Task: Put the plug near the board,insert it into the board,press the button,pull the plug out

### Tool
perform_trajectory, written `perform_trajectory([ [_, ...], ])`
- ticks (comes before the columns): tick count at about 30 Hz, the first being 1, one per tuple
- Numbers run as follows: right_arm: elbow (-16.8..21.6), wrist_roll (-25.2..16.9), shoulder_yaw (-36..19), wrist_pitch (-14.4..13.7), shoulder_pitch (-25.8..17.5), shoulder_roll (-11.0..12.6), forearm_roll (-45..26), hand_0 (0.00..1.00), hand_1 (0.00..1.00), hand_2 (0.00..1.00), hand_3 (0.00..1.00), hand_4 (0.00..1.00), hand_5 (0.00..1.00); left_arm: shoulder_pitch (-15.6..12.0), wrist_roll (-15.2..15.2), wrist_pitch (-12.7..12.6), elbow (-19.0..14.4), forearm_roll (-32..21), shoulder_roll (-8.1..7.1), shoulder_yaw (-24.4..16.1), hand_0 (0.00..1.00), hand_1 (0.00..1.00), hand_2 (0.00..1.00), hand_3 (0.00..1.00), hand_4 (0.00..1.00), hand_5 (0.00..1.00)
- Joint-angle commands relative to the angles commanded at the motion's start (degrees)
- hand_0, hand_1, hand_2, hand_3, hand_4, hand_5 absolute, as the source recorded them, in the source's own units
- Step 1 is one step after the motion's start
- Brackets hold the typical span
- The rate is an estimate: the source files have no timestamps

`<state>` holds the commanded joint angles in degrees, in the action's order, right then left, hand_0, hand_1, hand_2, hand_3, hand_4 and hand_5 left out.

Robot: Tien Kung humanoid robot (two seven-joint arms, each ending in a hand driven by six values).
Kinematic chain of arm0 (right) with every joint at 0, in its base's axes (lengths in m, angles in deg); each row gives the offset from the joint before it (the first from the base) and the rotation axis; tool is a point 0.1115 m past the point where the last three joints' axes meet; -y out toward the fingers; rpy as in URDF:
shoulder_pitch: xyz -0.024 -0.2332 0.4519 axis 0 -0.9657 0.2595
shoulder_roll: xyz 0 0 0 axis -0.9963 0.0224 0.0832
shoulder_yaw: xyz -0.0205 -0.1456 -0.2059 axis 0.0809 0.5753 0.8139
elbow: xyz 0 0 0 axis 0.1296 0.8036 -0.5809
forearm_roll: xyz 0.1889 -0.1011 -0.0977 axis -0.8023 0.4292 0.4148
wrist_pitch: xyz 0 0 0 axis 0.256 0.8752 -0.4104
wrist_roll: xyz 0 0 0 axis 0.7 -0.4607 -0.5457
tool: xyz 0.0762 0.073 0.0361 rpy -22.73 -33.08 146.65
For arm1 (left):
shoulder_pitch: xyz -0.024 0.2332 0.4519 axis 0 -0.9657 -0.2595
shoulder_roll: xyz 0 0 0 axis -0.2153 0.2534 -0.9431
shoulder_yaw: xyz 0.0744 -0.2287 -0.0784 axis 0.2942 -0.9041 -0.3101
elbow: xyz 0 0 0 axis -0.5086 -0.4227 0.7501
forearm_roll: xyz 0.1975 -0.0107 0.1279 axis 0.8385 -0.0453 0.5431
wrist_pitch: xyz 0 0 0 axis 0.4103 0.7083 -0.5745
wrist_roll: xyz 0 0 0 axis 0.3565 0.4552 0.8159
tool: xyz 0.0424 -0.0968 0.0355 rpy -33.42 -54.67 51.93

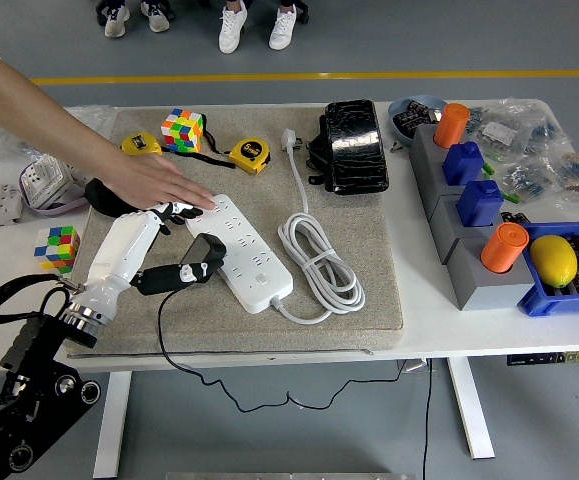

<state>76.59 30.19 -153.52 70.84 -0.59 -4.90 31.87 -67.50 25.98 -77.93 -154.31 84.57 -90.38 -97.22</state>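
The robot's white five-fingered left hand [134, 245], thumb pinching the black power plug [201, 252] just right of its palm against the white power strip [246, 250], is risking jamming a person's steadying hand [154, 182] just beyond its fingertips.

On the white table [469, 325] lies a grey felt mat [369, 180]; the white power strip board [249, 252] rests on it, the coiled white cable [319, 262] to its right, the black plug [201, 257] at its left edge, the black case [354, 145] behind
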Motion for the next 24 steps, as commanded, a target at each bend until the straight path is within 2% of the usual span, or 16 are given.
perform_trajectory([
  [3,0.02,-0.03,-0.21,0.0,0.04,-0.06,0.15,0.552,0.587,0.541,0.508,0.845,0.359,-0.71,0.16,0.64,0.08,0.08,-0.01,0.05,0.64,0.742,0.759,0.719,0.998,0.719],
  [4,0.02,-0.03,-0.18,0.0,0.08,-0.07,0.15,0.549,0.587,0.541,0.508,0.844,0.357,-0.81,0.25,0.78,0.13,0.17,0.05,0.14,0.745,0.791,0.789,0.742,0.998,0.705],
  [11,0.32,-0.06,-0.39,-0.04,0.1,-0.02,0.52,0.55,0.586,0.541,0.508,0.843,0.356,-0.79,0.9,1.24,0.32,1.02,0.5,0.55,0.749,0.8,0.794,0.742,0.998,0.704],
  [18,0.31,-0.08,-0.33,-0.04,0.1,-0.04,0.49,0.55,0.585,0.54,0.508,0.842,0.355,-0.9,3.38,2.36,0.92,2.17,0.46,0.83,0.742,0.791,0.784,0.73,0.998,0.704],
  [24,0.33,-0.16,-0.31,-0.07,0.05,-0.06,0.46,0.55,0.583,0.54,0.508,0.842,0.355,-1.3,4.5,2.31,1.06,2.87,0.24,0.71,0.732,0.784,0.779,0.728,0.998,0.706],
])
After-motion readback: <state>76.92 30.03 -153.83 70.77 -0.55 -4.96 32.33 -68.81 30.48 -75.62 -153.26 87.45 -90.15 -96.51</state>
